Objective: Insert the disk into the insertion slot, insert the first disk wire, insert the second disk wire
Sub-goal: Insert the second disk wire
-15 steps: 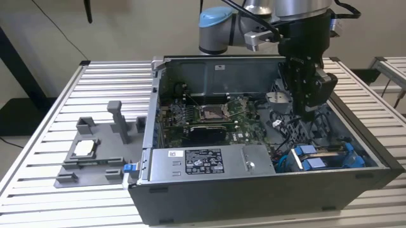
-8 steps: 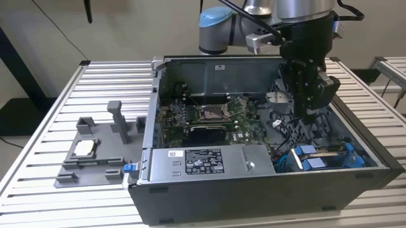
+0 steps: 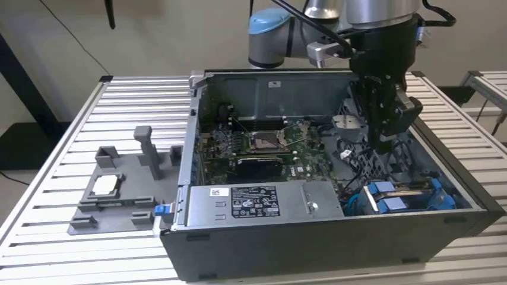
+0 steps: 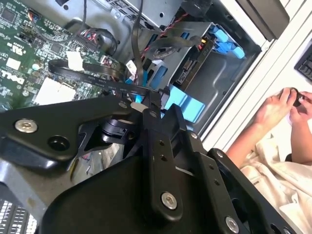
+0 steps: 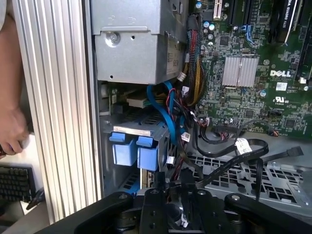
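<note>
The desk is a slatted metal top, and the open case takes up its half from 12 round to 6 o'clock in the exterior view. A grey fixture sits just beside the case at 9 o'clock. Inside the case, the power supply lies along the wall at 6 o'clock and the board fills the middle.

The arm comes down from 12 o'clock and puts the hand inside the case, low over the bay at 3 o'clock of the board. The hand is nearly together, with a small gap, but I cannot tell whether it is clamped on anything; the linkage hides it in both wrist views. A black wire loops across the bay and ends right at the hand's tip, touching or nearly so.

The disk sits at about 5 o'clock from the hand, near but apart from it, in the case corner. It appears already seated in the slot, with its blue tabs standing up above the cage. Its long axis seems to run from 9 to 3 o'clock, along the case's near wall.

Room is tight. The case wall closes off 3 o'clock, the power supply closes off 8 o'clock, and a bundle of cables hangs between the hand and the disk. The open way looks to be straight up. A person sits close beside the desk edge on the slot's side.
</note>
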`<act>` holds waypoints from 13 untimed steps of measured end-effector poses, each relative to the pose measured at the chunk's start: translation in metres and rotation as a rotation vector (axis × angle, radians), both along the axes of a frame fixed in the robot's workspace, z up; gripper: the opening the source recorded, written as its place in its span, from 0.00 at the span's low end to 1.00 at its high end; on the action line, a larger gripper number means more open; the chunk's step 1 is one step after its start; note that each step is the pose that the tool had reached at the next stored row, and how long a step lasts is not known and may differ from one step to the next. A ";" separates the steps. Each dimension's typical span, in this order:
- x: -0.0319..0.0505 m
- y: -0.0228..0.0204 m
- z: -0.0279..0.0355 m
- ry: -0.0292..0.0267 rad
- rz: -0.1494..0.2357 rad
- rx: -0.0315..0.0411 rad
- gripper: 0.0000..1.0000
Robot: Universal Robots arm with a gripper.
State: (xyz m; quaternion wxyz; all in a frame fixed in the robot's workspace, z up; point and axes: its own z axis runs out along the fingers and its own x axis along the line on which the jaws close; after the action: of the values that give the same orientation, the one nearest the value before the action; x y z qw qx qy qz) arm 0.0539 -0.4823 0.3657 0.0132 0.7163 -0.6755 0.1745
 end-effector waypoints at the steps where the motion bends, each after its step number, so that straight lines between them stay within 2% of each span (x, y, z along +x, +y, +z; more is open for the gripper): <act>1: 0.0004 0.0000 0.0000 0.0000 0.000 0.0029 0.27; 4: 0.0007 0.0000 0.0000 -0.0001 0.000 0.0105 0.27; 7: 0.0007 -0.0002 0.0000 0.0000 0.000 0.0108 0.27; 8: 0.0008 -0.0003 -0.0001 0.0000 0.000 0.0109 0.25; 9: 0.0007 -0.0004 -0.0001 -0.0001 0.000 0.0109 0.18; 13: 0.0007 -0.0013 0.0000 0.0000 0.000 0.0108 0.16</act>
State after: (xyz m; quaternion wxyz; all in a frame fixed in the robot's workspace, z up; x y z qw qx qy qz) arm 0.0546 -0.4836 0.3657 0.0094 0.7163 -0.6765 0.1709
